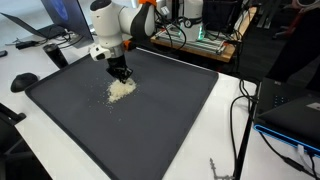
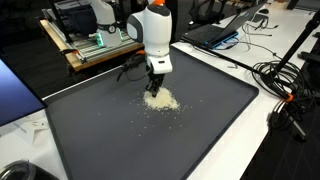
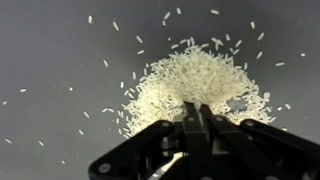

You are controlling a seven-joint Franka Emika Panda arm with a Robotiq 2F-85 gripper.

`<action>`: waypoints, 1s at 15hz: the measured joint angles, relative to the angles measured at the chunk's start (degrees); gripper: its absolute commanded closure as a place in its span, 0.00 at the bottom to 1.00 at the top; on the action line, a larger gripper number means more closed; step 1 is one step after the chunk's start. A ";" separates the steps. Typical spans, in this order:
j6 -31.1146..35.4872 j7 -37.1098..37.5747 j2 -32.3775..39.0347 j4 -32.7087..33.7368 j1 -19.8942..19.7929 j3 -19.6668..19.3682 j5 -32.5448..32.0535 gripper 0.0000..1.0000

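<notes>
One claw [image 3: 198, 108], nearest in the wrist view, has its jaws together, with the tips down at the near edge of the rice pile [image 3: 195, 78]. Whether any grains are pinched cannot be told. Beyond the tips most of the rice sits in a single heap. Farther out, loose grains [image 3: 140, 40] lie scattered over the dark mat [image 3: 50, 60]. In both exterior views the pile lies well inside the mat's edges. Status, as judged: the bulk is heaped and the strays lie outside it.
</notes>
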 measured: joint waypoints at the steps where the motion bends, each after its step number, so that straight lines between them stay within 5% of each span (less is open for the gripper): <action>1: 0.00 -0.04 0.00 0.00 -0.25 0.21 0.01 0.93; 13: 0.21 -0.13 -0.33 -0.17 -0.62 0.38 0.01 0.93; 14: 0.21 -0.13 -0.40 -0.18 -0.62 0.40 0.01 0.68; 15: 0.21 -0.13 -0.43 -0.18 -0.62 0.43 0.01 0.67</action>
